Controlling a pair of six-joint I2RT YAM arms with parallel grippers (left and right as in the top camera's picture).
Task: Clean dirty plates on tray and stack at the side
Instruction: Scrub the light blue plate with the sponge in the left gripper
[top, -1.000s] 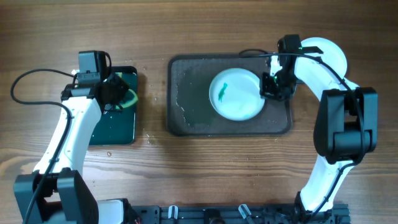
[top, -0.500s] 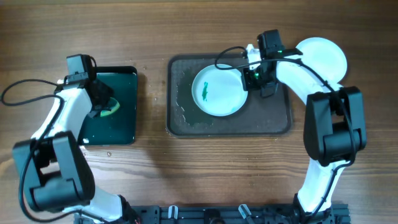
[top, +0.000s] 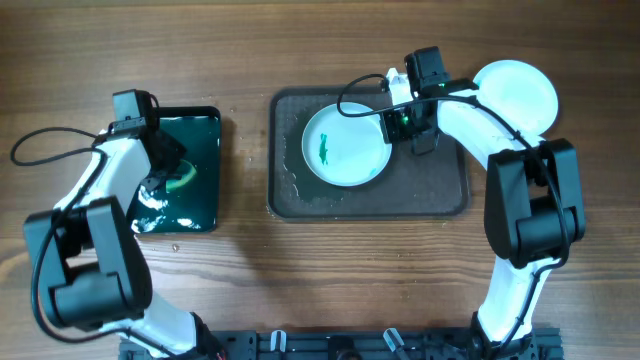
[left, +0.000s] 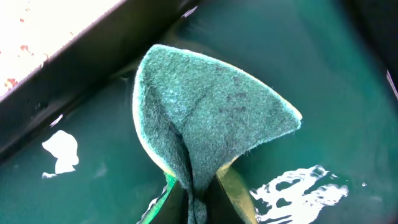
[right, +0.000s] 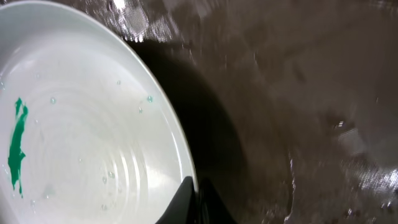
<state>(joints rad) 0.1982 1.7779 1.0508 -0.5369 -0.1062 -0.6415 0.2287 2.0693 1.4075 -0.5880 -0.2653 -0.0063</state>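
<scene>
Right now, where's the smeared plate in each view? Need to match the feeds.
Overhead: plate sits upper middle, on the grey tray, right pincer at its right rim.
Left wrist: not in it; that view shows the sponge.
Right wrist: plate fills the left half, its rim in the right pincer.
Shared landmark: the green smear, left of the plate's centre.

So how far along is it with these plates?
A white plate already sits beside the tray. In hand: the right gripper pinches the rim of a smeared plate; the left gripper holds a green sponge in the small black tray. Left: wiping and stacking it.
</scene>
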